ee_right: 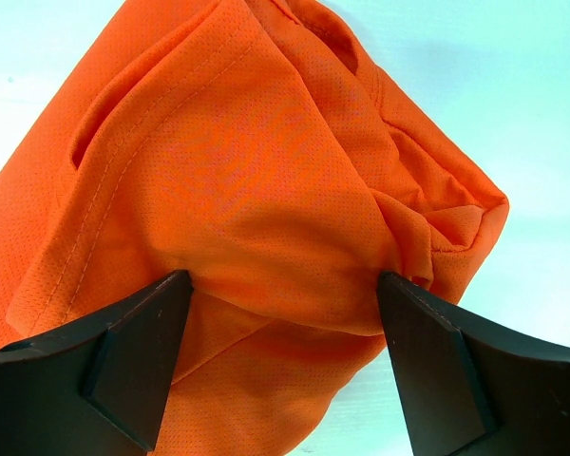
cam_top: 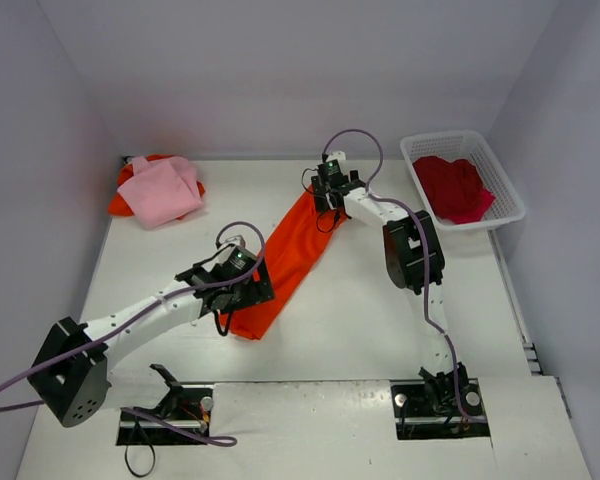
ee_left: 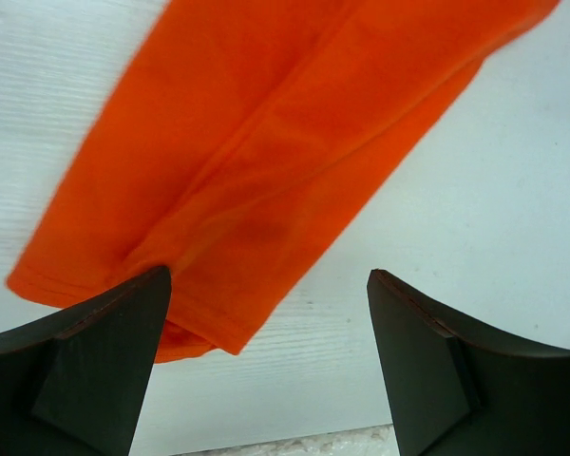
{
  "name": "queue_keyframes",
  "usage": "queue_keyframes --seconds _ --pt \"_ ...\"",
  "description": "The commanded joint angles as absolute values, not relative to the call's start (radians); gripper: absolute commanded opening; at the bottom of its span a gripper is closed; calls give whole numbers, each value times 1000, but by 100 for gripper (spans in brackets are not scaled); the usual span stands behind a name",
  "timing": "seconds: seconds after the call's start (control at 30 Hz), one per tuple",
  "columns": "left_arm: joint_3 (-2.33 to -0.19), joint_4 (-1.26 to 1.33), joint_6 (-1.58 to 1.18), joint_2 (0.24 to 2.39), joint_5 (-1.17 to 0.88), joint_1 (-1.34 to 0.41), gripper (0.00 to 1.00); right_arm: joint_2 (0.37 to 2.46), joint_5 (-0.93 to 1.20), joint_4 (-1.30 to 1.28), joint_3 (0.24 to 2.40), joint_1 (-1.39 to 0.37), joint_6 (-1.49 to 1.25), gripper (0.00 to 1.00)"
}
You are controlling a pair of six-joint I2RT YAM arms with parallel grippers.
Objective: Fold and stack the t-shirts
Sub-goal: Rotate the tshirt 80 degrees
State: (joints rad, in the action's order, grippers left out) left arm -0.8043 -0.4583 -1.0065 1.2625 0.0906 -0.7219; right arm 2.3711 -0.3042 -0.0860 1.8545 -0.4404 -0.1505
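A bright orange t-shirt (cam_top: 285, 262) lies as a long folded strip, slanting across the middle of the table. My left gripper (cam_top: 242, 283) hovers open over its near end; the strip's corner (ee_left: 218, 237) reaches between the dark fingers (ee_left: 104, 361), and my left gripper (ee_left: 268, 274) holds nothing. My right gripper (cam_top: 327, 193) is at the far end, open (ee_right: 283, 276), its fingertips (ee_right: 152, 332) straddling the bunched orange cloth (ee_right: 266, 171). A pale pink t-shirt (cam_top: 165, 190) lies folded at the far left. A crimson t-shirt (cam_top: 455, 187) lies crumpled in the basket.
The white lattice basket (cam_top: 508, 190) stands at the far right by the wall. More orange cloth (cam_top: 125, 200) pokes out under the pink shirt. Walls close in the table (cam_top: 370, 310) on three sides. Purple cables loop off both arms.
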Motion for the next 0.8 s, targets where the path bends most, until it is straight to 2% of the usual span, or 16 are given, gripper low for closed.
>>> queue_keyframes --seconds 0.0,0.77 --pt "-815 -500 -951 1223 110 -689 79 2356 -311 -123 1835 -449 -138 76" --pt "-775 -396 -977 1431 0 -707 79 2350 -325 -121 1807 -446 -133 76"
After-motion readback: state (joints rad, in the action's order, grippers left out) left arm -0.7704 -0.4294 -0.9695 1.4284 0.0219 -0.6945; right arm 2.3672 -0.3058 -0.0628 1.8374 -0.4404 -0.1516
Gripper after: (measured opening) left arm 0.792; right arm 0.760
